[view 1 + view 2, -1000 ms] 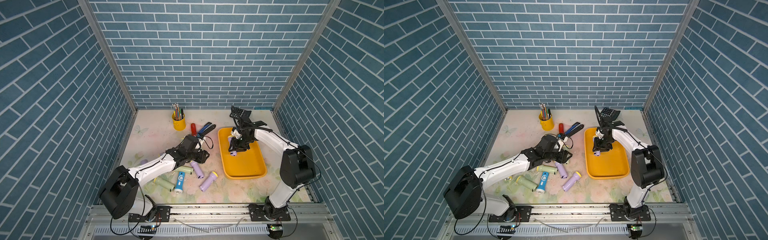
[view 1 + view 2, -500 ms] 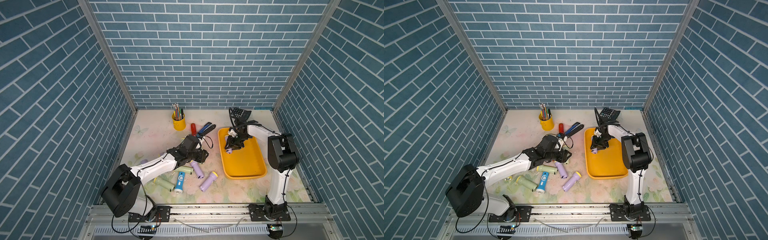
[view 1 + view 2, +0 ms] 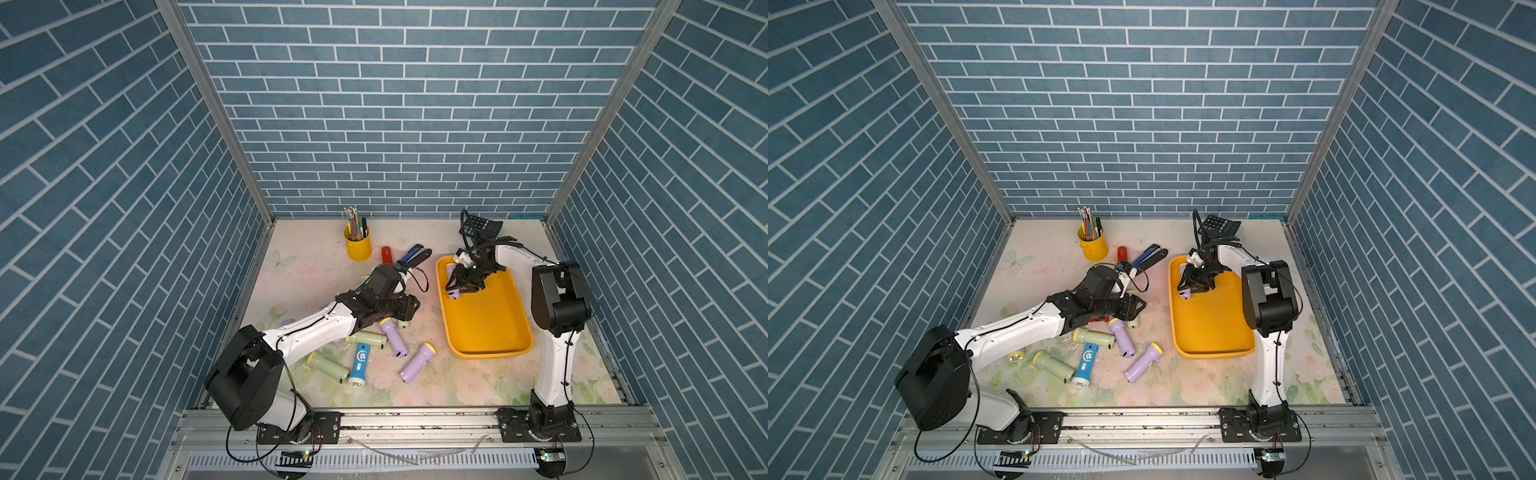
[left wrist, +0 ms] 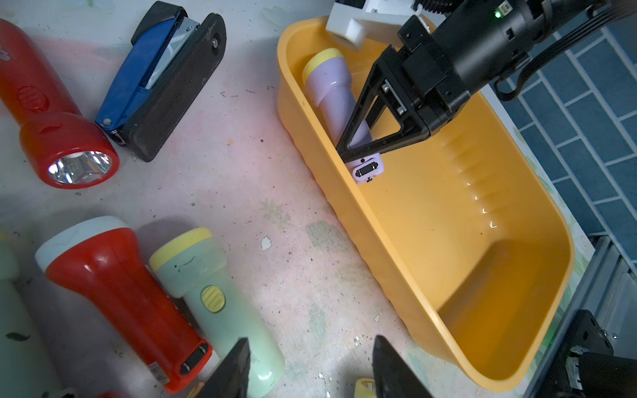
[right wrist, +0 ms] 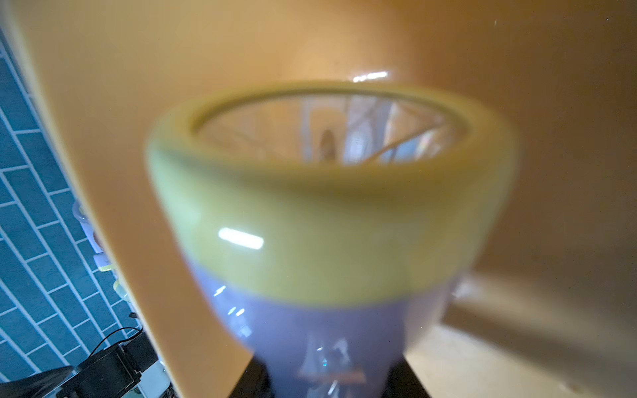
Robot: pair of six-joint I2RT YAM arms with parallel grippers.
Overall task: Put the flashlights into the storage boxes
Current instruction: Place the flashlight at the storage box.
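Your right claw was clamped on the tail end of the lilac flashlight. It held the flashlight slanted inside the yellow tray, at the far left corner, with the yellow-ringed head toward the far wall. You could not tell whether the head touched the tray.

Your left claw stood partly open with nothing between its fingertips, low over the table just left of the tray. Beside it lay a pale green flashlight and a red flashlight, close side by side. Farther off lay a second red flashlight, next to the stapler. Nearer you, a blue flashlight and a loose lilac flashlight lay on the table — both outside the tray.
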